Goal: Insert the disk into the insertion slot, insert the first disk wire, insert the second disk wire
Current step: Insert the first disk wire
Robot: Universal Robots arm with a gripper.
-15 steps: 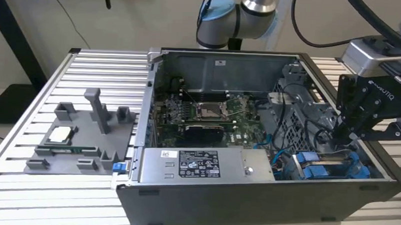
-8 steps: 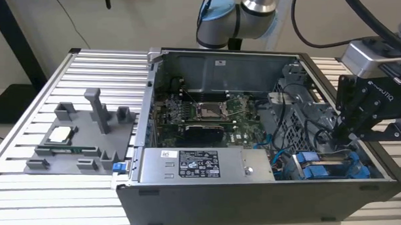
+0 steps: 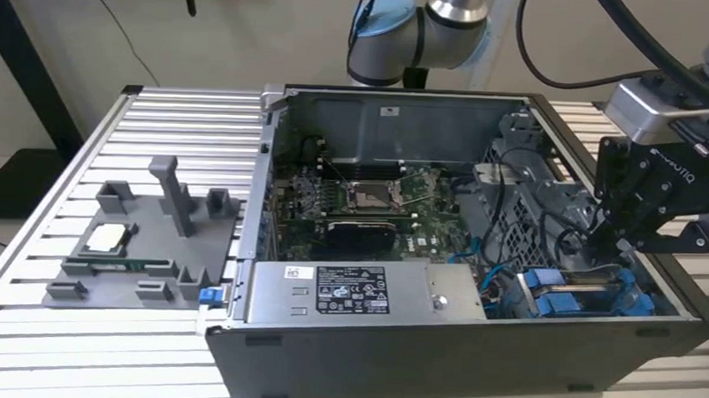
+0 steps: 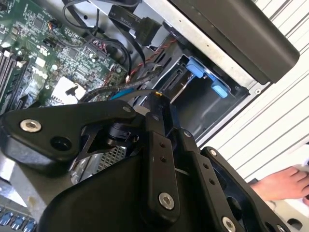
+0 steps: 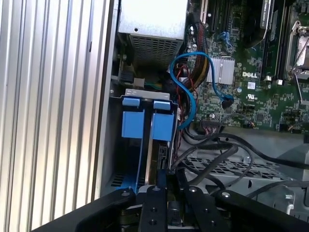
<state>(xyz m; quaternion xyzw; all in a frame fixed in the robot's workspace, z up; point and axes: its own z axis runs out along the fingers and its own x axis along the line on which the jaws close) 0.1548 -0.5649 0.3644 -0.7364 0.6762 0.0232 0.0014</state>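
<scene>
Ribbed aluminium table (image 3: 35, 223), with an open dark grey metal computer case (image 3: 443, 370) on it. The grey-blue rectangular insertion slot (image 5: 107, 145) is at the case's near corner, on the exterior view's right. The flat silver-grey disk in its bright blue plastic carrier frame (image 5: 162, 126) is seated there, beside a second blue carrier (image 5: 133, 123). My gripper (image 5: 167, 178) hangs just over it, fingers pinched narrow; cannot tell if anything is between them. Risk: the loose black cables (image 5: 217, 150) and thin blue cable (image 5: 186, 96) crowd the slot and could snag me.
</scene>
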